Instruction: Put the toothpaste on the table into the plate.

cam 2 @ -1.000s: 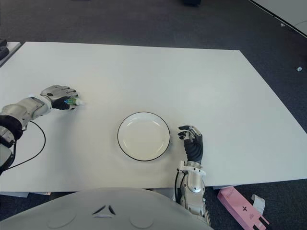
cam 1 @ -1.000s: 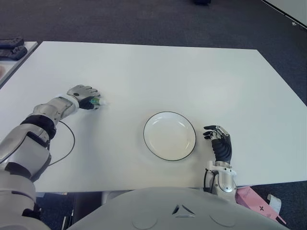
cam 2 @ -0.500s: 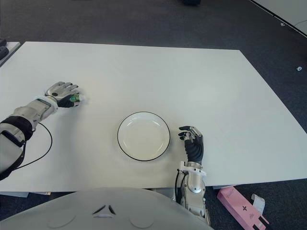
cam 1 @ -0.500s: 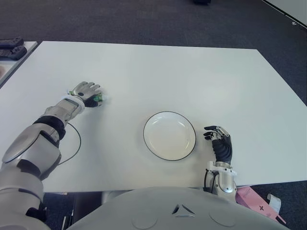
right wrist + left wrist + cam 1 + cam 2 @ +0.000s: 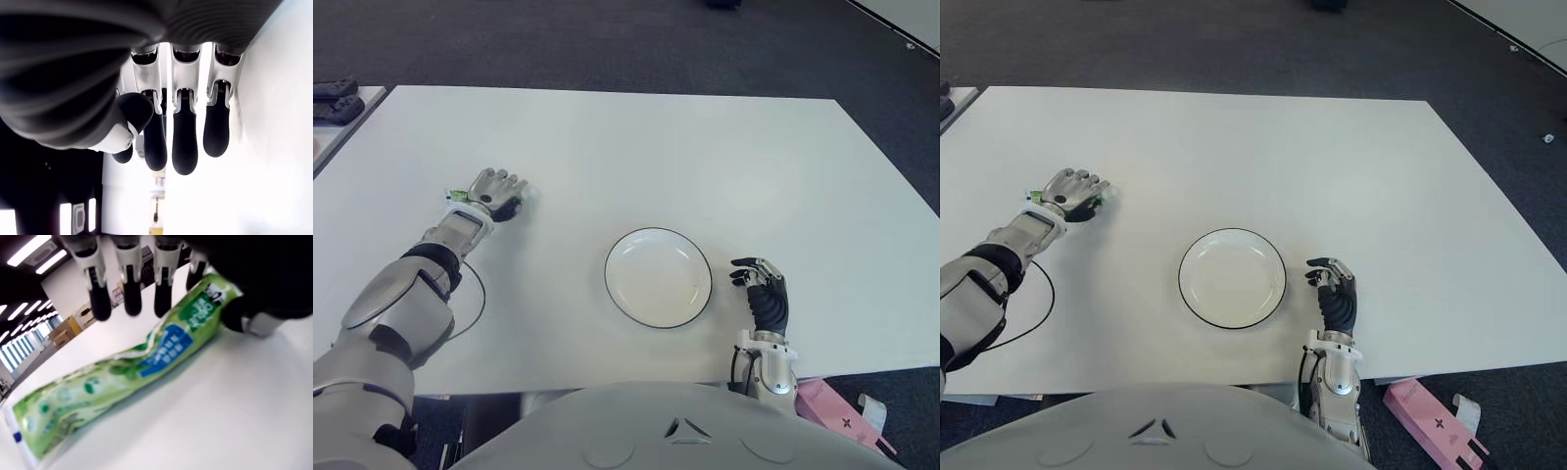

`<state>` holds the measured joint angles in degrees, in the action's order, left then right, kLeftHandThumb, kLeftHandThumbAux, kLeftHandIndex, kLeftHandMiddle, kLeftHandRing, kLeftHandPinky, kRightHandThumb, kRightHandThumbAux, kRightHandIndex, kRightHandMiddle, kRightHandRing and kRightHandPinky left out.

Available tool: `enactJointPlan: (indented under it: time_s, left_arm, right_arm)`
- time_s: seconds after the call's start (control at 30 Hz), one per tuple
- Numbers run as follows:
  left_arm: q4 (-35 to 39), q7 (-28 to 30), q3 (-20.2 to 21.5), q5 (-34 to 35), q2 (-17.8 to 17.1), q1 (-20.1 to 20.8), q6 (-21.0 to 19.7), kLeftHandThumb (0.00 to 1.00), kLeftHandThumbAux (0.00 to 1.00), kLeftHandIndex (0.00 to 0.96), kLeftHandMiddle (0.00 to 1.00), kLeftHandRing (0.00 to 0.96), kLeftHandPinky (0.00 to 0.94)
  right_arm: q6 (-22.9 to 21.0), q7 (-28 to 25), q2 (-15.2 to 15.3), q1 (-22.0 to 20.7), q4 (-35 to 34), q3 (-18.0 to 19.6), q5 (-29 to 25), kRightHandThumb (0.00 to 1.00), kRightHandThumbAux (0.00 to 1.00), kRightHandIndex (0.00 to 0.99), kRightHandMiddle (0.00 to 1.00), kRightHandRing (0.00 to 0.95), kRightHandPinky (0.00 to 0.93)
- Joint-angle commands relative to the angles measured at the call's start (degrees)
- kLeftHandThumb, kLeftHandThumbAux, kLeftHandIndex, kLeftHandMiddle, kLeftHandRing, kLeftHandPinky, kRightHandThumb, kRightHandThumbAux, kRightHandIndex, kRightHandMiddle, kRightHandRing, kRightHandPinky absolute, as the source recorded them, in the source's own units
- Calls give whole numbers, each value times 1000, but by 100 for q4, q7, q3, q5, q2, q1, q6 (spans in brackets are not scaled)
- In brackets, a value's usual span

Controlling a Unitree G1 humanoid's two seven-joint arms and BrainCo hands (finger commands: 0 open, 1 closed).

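The toothpaste (image 5: 132, 377) is a soft, glossy green and blue tube, probably light, slippery and easily dented; a grip across its fuller middle should hold best. It lies flat on the white desk (image 5: 705, 157), well left of the plate (image 5: 658, 277), under the left hand (image 5: 494, 191), whose fingers (image 5: 128, 293) hang spread above it, not closed. The plate is round, shallow, dark-rimmed. The right hand (image 5: 764, 294), just right of the plate, has its fingers loosely curled, holding nothing.

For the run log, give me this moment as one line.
left hand: open over toothpaste, tube lying on table | plate: empty | right hand: idle, right of plate
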<state>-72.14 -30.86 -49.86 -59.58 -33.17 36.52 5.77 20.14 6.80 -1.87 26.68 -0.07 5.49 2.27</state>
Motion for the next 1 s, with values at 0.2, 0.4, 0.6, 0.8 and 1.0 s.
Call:
enactJointPlan:
  time_s: [0.2,0.4,0.6,0.8,1.0]
  left_arm:
    - [-192,-171,43,146,151,-463,318,731,591,430,656,668,673]
    - [-206,-96,155,281,119,-510,499,739,678,443,798,808,832]
    - [-216,34,217,377,110,-518,582,741,695,444,869,866,889]
    - [-199,134,300,461,87,-522,667,740,699,443,888,883,895]
    - [-182,216,390,567,84,-527,720,740,701,442,893,886,890]
  right_arm:
    - [-111,4,27,-10,43,49,-10,838,686,439,464,519,509]
    - [-63,24,50,-21,54,61,24,838,686,438,464,521,510]
    - [-58,39,75,-23,55,44,93,837,686,437,465,528,522]
    - [-89,20,92,-77,114,59,54,837,687,435,465,528,516]
    - [-107,11,80,-90,113,56,14,838,686,440,464,522,509]
